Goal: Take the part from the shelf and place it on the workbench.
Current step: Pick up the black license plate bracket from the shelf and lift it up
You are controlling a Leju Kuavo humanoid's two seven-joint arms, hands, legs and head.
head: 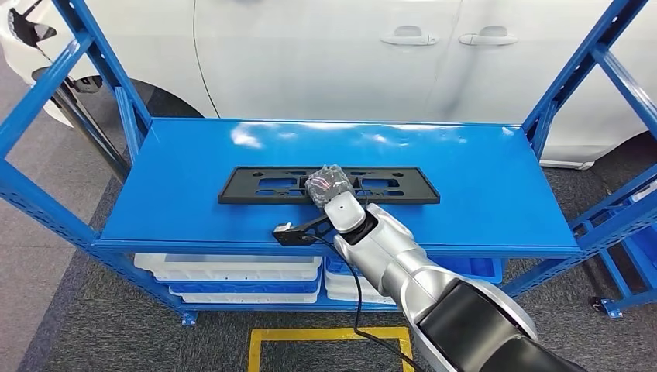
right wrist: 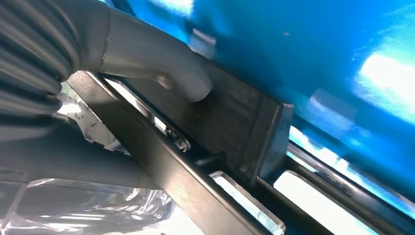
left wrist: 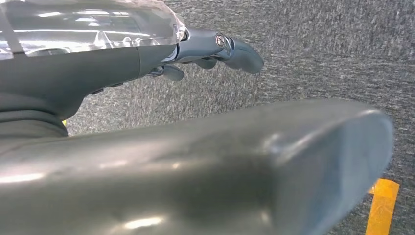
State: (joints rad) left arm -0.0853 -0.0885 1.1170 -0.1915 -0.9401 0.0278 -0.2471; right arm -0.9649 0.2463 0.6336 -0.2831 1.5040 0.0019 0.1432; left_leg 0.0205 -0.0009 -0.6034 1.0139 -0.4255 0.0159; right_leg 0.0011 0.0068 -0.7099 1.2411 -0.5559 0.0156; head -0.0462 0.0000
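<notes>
where right hand (head: pixel 329 186) rests on black part (head: pixel 256 185) | thumb pressing it, grip unclear | blue shelf (head: pixel 480 194)

A flat black plastic frame part (head: pixel 329 185) lies on the glossy blue metal shelf (head: pixel 480 186). Behind the shelf is a white car body (head: pixel 325 54). Below the shelf, the grey speckled carpet floor (head: pixel 116 341) bears yellow tape (head: pixel 329 335).

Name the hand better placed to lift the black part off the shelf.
Right. The right hand is already on the black part on the blue shelf, thumb against it. The left hand hangs over the grey floor, holding nothing.
</notes>
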